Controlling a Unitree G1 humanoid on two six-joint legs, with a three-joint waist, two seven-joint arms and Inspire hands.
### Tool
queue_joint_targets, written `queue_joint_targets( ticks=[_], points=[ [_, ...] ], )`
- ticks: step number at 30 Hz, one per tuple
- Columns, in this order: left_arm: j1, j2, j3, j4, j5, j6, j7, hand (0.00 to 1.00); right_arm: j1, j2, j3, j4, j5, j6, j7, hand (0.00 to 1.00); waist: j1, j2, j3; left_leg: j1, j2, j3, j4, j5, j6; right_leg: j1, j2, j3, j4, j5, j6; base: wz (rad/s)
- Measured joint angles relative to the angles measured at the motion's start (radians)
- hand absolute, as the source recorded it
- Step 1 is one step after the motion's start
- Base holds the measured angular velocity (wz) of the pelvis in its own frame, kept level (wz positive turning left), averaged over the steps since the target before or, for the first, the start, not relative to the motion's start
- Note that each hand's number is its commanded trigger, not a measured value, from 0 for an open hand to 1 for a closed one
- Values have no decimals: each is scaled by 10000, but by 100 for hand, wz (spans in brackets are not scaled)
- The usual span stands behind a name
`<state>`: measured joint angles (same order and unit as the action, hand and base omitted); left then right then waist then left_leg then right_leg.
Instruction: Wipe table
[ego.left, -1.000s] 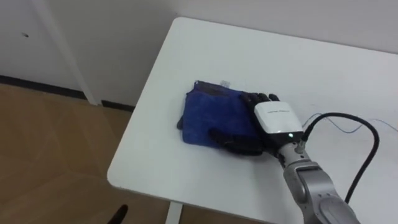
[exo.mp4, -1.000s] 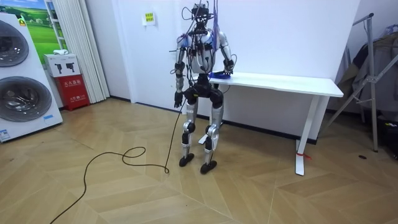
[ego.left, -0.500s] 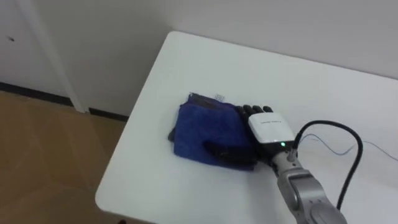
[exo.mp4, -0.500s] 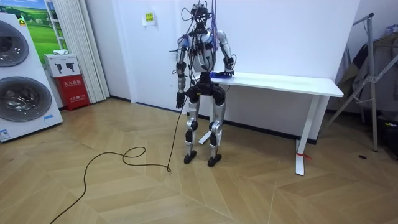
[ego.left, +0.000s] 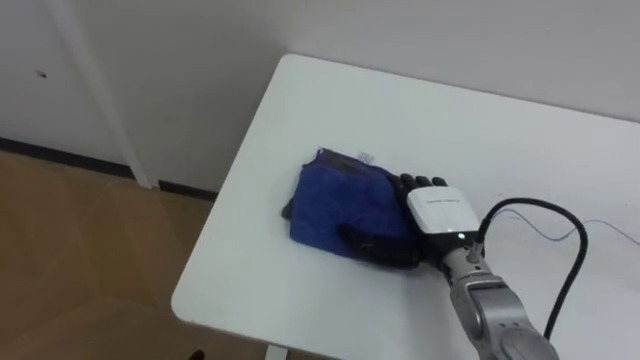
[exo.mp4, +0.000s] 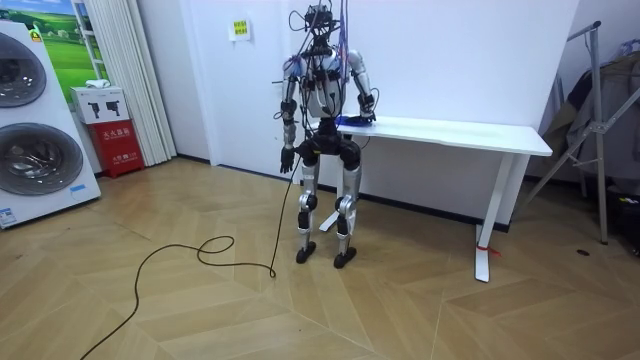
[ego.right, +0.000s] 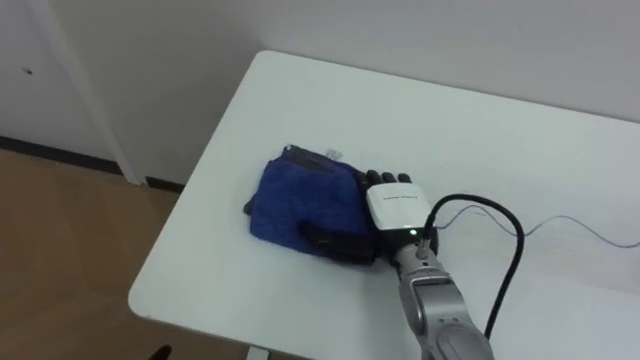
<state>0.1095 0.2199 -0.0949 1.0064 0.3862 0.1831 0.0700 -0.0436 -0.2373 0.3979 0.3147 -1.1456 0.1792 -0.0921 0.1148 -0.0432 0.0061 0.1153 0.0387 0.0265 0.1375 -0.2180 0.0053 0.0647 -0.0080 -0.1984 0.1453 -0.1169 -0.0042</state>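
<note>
A folded blue cloth (ego.left: 335, 200) lies on the white table (ego.left: 400, 110) near its left end, a little in from the front edge. My right hand (ego.left: 425, 205) rests flat on the cloth's right part, fingers straight and the thumb spread over the near edge of the cloth. In the right eye view the cloth (ego.right: 295, 200) and the hand (ego.right: 385, 205) stand the same way. In the room view I stand at the table's (exo.mp4: 450, 130) left end with my right hand (exo.mp4: 368, 117) on it. My left hand (exo.mp4: 286, 160) hangs beside my hip.
The table's left edge and front edge are close to the cloth, with wooden floor (ego.left: 70, 250) below. A thin wire (ego.left: 600, 215) lies on the table at the right. Washing machines (exo.mp4: 30, 120) and a red box (exo.mp4: 120, 145) stand far off.
The eye view has shifted slightly. In the room view my feet have stepped closer to the table. Hand and cloth hold about the same spot on the table.
</note>
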Motion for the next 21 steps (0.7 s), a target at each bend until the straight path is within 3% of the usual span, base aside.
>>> queue_joint_targets(
  ticks=[4,5,6,12,21],
  points=[
    [-2,-19,-1,5,-8,-4,74,0,151,4,7,-3,-27,-39,-250,0,6,27,-17,1,1,-10,14,0,0,-15,-2,-28,51,-10,-2,0],
    [-1,-31,-4,3,-7,-10,74,0,200,5,9,-9,-25,-40,-328,96,8,2,-35,0,2,-9,12,0,0,-18,-1,-27,51,-10,-2,0],
    [0,-32,-6,3,-10,-18,74,0,231,4,9,-10,-17,-44,-377,100,11,1,-37,0,3,-9,9,0,1,-18,2,-13,51,-10,-2,0],
    [6,-31,-2,-76,12,-21,73,0,311,28,-19,-219,90,-159,-547,100,-14,-35,-112,1,7,-56,73,0,1,-12,7,-57,48,-11,0,1],
    [-7,-46,6,93,4,-217,417,0,546,178,61,-39,543,-824,-1689,100,49,-7,-96,186,-36,-198,137,-13,9,340,-53,-232,40,-25,22,7]
  ],
)
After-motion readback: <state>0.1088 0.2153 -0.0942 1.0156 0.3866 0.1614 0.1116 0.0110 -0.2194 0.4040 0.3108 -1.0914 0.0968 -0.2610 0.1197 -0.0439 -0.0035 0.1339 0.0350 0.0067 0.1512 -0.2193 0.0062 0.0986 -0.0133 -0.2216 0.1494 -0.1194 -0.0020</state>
